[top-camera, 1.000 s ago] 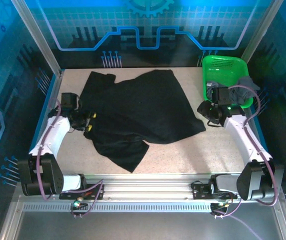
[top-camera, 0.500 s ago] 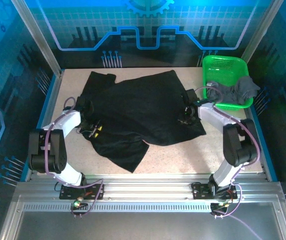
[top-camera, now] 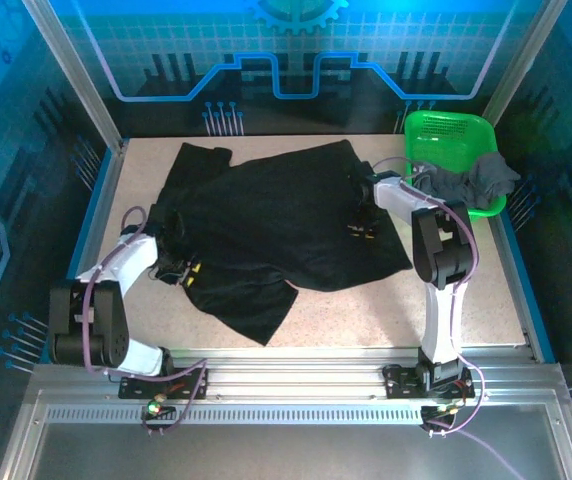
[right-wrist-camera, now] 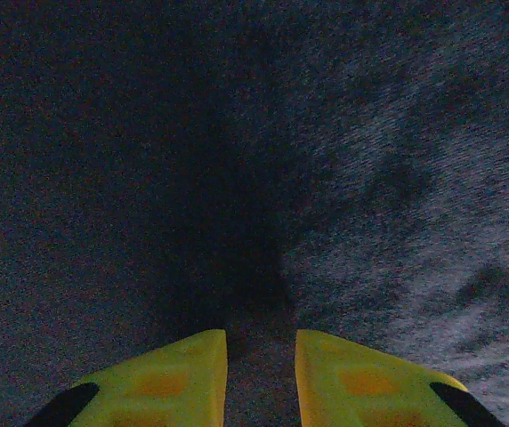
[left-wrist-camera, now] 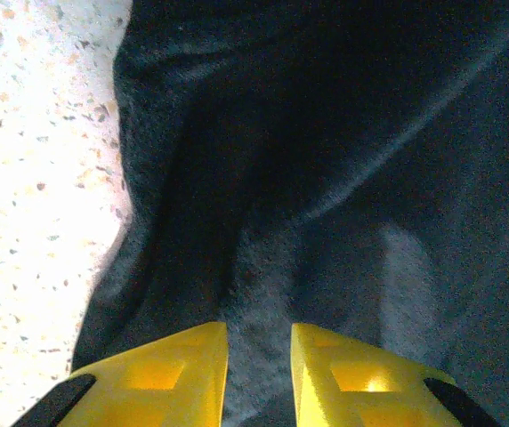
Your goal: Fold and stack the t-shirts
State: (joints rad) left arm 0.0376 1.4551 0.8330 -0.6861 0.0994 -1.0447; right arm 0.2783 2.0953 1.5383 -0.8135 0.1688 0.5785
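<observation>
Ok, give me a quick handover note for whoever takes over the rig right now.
Left gripper: part open over the left edge of the black t-shirt.
Right gripper: part open, low over the same shirt on its right side.
Black t-shirt lies spread and rumpled on the table. Dark grey t-shirt hangs over the green basket, far right.
Done: nothing folded or stacked.
Left: fold both, stack them.

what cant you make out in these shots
Left end effector, left wrist view: finger bases cut by the bottom edge.
Right end effector, right wrist view: dark, grainy.
Grey shirt, top view: partly hidden inside basket.
</observation>
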